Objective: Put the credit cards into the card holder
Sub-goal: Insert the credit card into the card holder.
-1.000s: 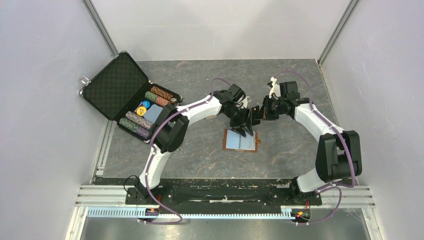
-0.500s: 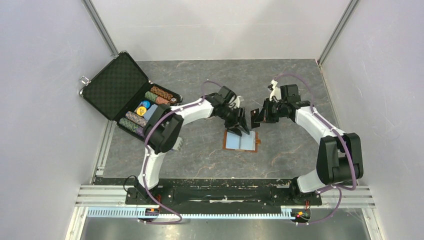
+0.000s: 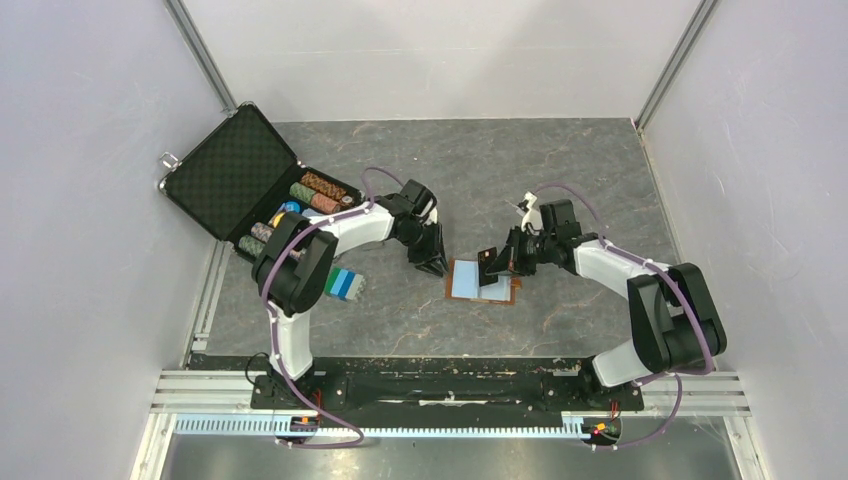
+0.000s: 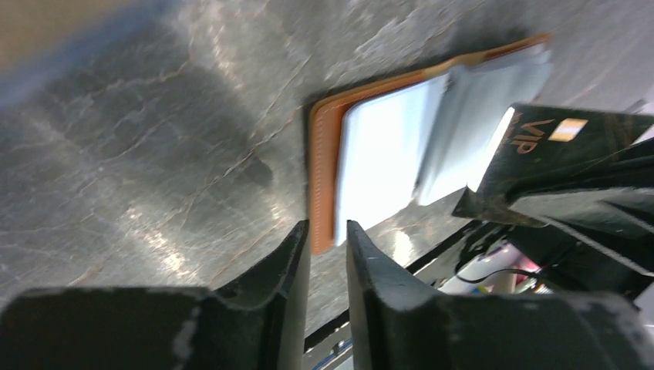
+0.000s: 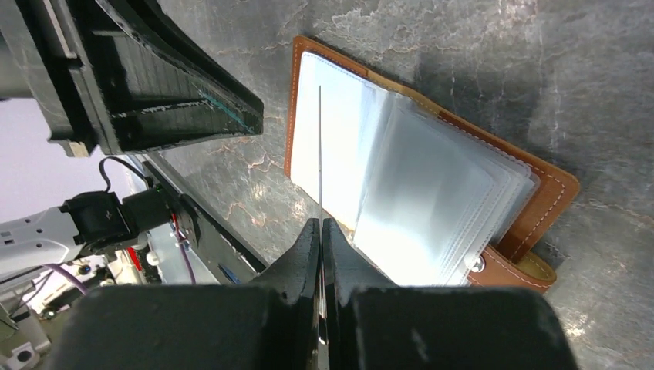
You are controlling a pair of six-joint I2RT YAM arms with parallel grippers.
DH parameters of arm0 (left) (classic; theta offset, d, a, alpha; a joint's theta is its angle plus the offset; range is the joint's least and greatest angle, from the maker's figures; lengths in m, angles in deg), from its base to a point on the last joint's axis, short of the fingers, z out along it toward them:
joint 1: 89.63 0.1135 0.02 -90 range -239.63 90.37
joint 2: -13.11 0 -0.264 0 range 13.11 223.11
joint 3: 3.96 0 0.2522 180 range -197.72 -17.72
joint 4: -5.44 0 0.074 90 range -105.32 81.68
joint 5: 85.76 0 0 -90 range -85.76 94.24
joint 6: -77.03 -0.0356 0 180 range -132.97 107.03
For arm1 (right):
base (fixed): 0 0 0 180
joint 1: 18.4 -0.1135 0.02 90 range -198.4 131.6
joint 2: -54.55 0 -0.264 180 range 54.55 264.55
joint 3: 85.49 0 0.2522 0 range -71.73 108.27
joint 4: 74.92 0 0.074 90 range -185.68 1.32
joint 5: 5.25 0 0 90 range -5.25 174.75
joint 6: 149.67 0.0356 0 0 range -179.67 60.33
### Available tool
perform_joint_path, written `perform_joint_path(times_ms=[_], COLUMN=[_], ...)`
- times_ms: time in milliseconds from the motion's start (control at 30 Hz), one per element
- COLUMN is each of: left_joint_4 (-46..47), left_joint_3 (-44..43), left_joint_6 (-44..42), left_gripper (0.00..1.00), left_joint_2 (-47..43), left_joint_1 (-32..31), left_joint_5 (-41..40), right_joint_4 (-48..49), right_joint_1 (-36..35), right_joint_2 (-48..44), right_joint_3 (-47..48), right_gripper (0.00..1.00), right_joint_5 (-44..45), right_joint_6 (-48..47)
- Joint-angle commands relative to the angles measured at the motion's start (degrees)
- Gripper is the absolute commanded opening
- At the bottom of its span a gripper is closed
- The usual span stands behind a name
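Note:
The card holder [image 3: 482, 282] lies open on the grey table, tan-brown outside with pale blue clear sleeves inside; it also shows in the right wrist view [image 5: 432, 185] and the left wrist view [image 4: 385, 154]. My right gripper [image 3: 497, 262] is shut on a dark credit card [image 3: 489, 264] and holds it on edge just over the holder's middle fold and right page. The card is a thin line in the right wrist view [image 5: 319, 146] and shows gold "VIP" lettering in the left wrist view [image 4: 567, 139]. My left gripper [image 3: 437, 265] is empty, its jaws a narrow gap apart, just left of the holder. No orange cards show.
An open black foam-lined briefcase [image 3: 232, 170] with rolls of poker chips [image 3: 312, 190] stands at the back left. A blue-green-white striped block [image 3: 345, 284] lies beside the left arm's elbow. Side walls close in both sides; a metal rail runs along the near edge.
My left gripper has drawn back leftward off the holder. My right gripper has moved left and down with the dark card, from beside the holder to over its middle fold and right page.

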Motion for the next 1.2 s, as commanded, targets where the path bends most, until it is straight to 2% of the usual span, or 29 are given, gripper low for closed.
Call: perform_joint_path(times_ms=[0, 133, 233, 667, 1167], left_joint_4=[-2.66, -3.14, -3.63, -4.07, -4.07], left_joint_3=[0.82, -0.22, -0.51, 0.41, 0.02], left_joint_6=[-4.07, -4.11, -4.31, -4.38, -4.59], left_gripper=[0.26, 0.17, 0.15, 0.12, 0.08], left_joint_2=[-0.87, 1.15, 2.15, 2.85, 3.51], left_joint_1=[-1.31, -2.76, -3.4, -3.84, -4.02], left_joint_5=[-3.38, -3.73, -4.38, -5.51, -4.98], right_joint_4=[7.6, 8.54, 9.41, 13.73, 16.72], right_joint_1=[-0.17, -0.24, -0.2, -0.23, -0.33], right_joint_2=[-0.74, -0.22, 1.04, 5.79, 10.99], right_joint_3=[-3.21, -5.0, -6.04, -8.03, -6.12], right_gripper=[0.0, 0.0, 0.0, 0.0, 0.0], right_joint_5=[-1.55, -0.51, -0.76, -1.39, -2.61], right_joint_6=[4.46, 4.71, 4.69, 3.94, 2.29])
